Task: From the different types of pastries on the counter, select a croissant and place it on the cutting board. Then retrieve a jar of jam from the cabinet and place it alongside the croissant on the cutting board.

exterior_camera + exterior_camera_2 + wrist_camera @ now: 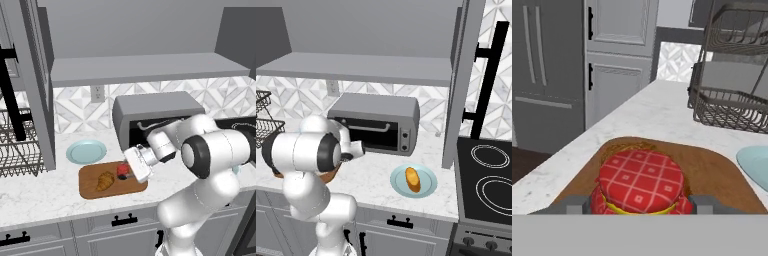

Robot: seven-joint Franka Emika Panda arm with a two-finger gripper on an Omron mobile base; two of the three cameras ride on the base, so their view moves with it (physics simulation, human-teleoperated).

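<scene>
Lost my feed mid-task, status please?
Gripper around jar of jam, low over cutting board. Croissant on board beside it. Nothing blocking.

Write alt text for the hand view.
The hand flanks a jar of jam with a red checked lid, over the cutting board on the marble counter. A wire rack stands beyond.

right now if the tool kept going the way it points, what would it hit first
The jar of jam between its fingers fills that line. Past the jar, probably the croissant on the cutting board, though depth is unclear.
</scene>
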